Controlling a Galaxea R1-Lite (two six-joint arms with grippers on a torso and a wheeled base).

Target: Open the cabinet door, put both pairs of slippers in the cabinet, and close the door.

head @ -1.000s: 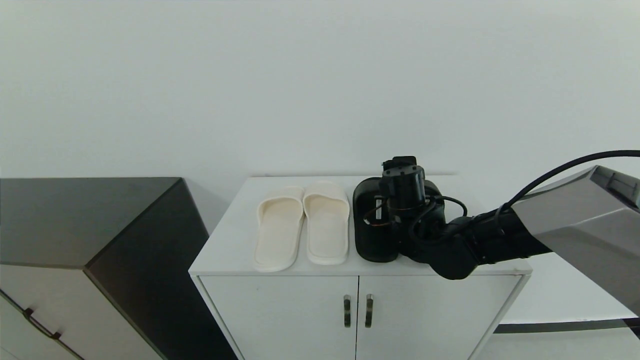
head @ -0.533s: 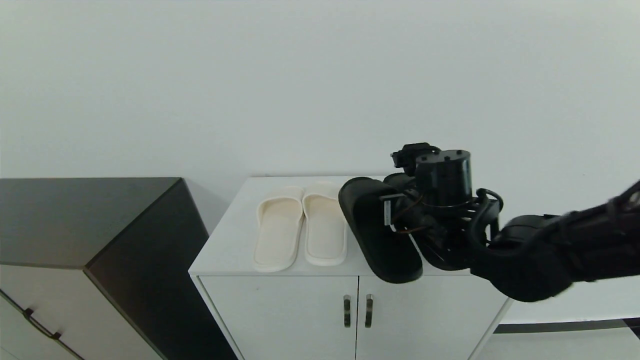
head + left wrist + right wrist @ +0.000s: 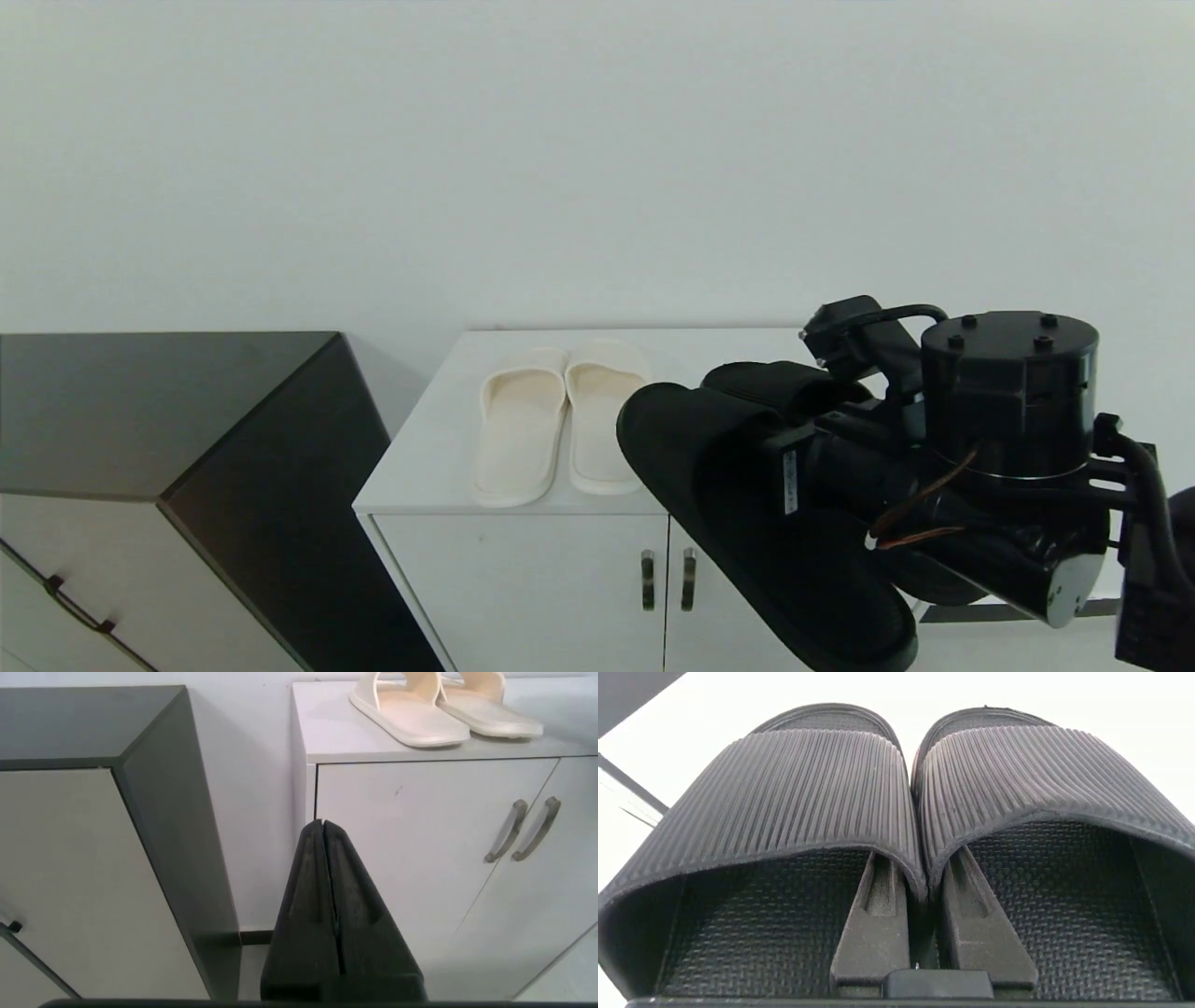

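Plain white wall (image 3: 597,140) fills the upper half of the head view. At lower left stands a dark cabinet (image 3: 168,411) with a pale front. Just to its right, in the lower middle, is the white cabinet (image 3: 523,588), both doors shut.

Across the lower right of that view comes the right arm (image 3: 1008,411), its round black wrist housing close to the camera. It carries the black slippers (image 3: 747,504), held together in the air in front of the white cabinet's right door. They hang tilted, one end high near the frame's middle, the other low at the bottom edge.

The right wrist view looks in under both ribbed straps. There the right gripper (image 3: 920,873) has one of its fingers (image 3: 873,924) inside each slipper. They pinch the pair's two adjoining inner walls between them.

A pair of cream slippers (image 3: 560,425) lies side by side on the left part of the white cabinet's top.

The left gripper (image 3: 324,835) sits at bottom centre of the left wrist view, pads pressed flat together, holding nothing, low before the gap between the two cabinets.

Two slim handles (image 3: 647,580) meet where the doors join.
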